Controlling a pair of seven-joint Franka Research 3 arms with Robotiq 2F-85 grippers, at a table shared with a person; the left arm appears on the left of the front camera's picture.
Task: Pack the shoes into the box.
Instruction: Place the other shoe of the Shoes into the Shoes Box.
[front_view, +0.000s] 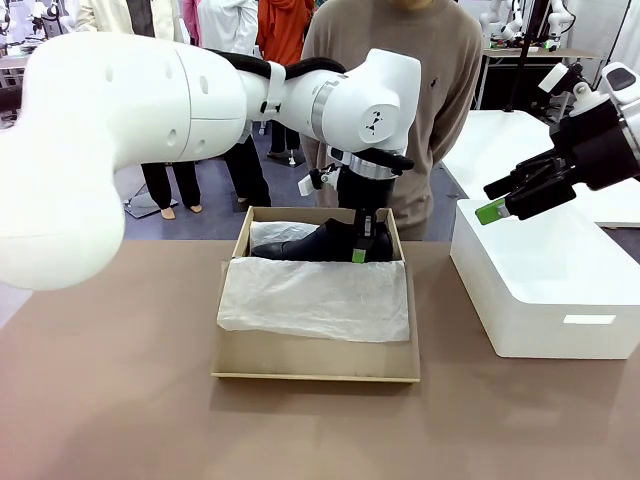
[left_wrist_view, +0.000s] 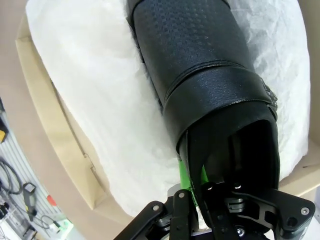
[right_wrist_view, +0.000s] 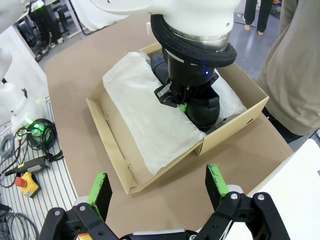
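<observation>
Shoe (front_view: 318, 243), black with a grained upper and a strap, is sitting on white tissue (front_view: 315, 300) at the far end of the open tan box (front_view: 315, 367). Left gripper (front_view: 363, 252) is reaching straight down into the box, jaws clamping the shoe's heel rim. Right gripper (front_view: 500, 205) is hovering over a white block (front_view: 545, 290), jaws apart, angling toward the box.
</observation>
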